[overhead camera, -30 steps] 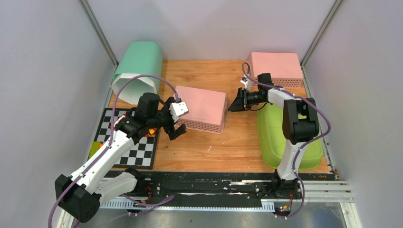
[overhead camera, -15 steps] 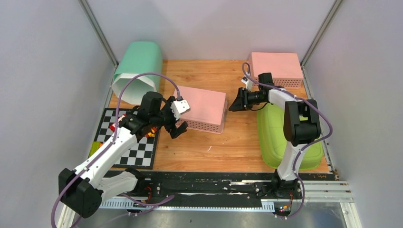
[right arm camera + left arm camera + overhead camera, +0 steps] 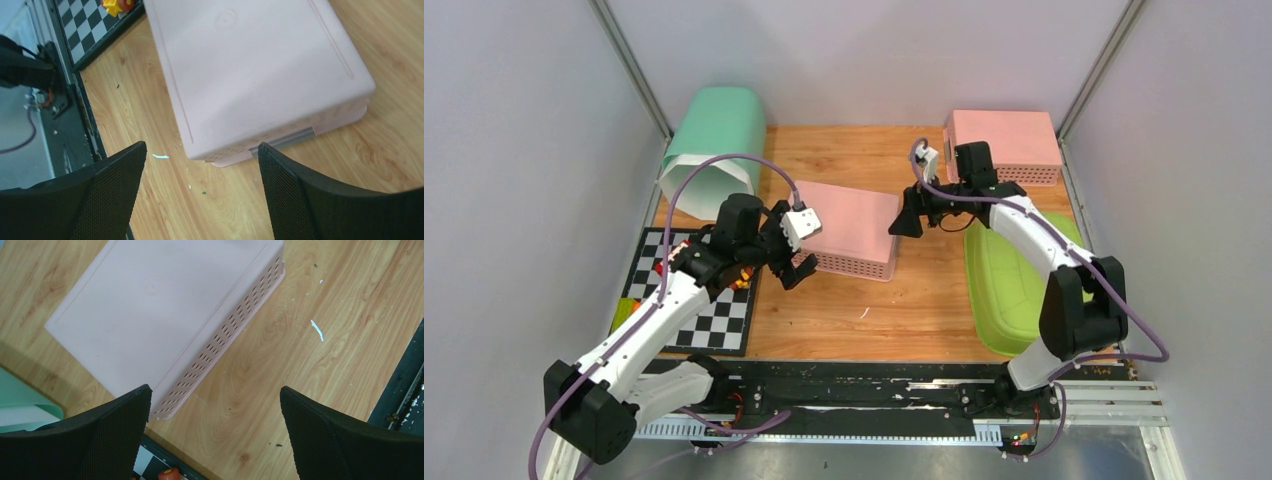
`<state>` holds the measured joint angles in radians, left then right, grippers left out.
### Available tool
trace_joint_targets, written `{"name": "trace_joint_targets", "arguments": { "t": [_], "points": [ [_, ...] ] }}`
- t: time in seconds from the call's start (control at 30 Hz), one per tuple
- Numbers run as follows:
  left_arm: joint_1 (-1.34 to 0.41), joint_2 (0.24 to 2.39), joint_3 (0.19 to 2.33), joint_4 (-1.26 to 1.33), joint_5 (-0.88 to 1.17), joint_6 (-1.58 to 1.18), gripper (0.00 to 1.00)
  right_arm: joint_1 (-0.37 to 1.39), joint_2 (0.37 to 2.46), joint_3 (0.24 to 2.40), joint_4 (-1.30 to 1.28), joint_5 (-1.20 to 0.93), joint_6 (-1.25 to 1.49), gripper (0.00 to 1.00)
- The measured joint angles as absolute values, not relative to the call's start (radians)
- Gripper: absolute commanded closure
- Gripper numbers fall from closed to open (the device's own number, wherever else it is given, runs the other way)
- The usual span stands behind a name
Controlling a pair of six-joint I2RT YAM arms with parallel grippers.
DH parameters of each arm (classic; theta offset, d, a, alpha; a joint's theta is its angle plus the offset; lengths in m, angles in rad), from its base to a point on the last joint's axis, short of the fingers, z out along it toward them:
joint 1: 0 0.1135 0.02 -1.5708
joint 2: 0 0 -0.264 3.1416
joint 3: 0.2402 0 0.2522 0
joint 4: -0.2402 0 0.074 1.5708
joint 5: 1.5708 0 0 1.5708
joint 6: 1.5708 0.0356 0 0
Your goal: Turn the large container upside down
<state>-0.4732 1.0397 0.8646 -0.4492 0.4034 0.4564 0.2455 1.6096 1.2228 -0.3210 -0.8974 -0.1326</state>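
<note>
The large pink basket (image 3: pixel 849 225) lies near the middle of the wooden desk (image 3: pixel 864 310) with its flat base facing up and its rim down on the wood; the perforated side walls slope outward toward the desk. It sits at a slant to the desk's edges. The left claw (image 3: pixel 796 262) hangs by the basket's near left corner with its jaws spread wide and nothing between them; in the left wrist view the basket's corner lies just beside one black mesh-padded finger (image 3: pixel 100 440), and whether they touch cannot be told. The right claw (image 3: pixel 902 222) is at the basket's right end, jaws likewise standing wide apart and empty (its wrist view looks down on the basket's base and short end wall, both clear of the fingers). Behind the right arm, at the back right corner, a second pink basket (image 3: pixel 1004 140) also rests base up. A lime green tub (image 3: pixel 1009 280) lies along the right side of the desk, partly under the right arm. At the back left a mint green bin (image 3: pixel 714 145) lies on its side, its mouth facing the near edge. A checkerboard mat (image 3: pixel 714 320) covers the near left part of the desk, with a small red and yellow toy (image 3: pixel 117 5) on it under the left arm.
</note>
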Motion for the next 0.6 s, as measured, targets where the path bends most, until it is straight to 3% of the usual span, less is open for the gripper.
{"name": "trace_joint_targets", "arguments": {
  "t": [0.27,0.6],
  "points": [
    [-0.473,0.987,0.863,-0.453,0.377,0.464,0.00,0.432,1.488,1.197,-0.315,-0.735,-0.356,0.11],
    [-0.467,0.846,0.870,-0.471,0.313,0.506,0.00,0.617,1.518,1.203,-0.297,-0.542,-0.531,0.11]
  ]
}}
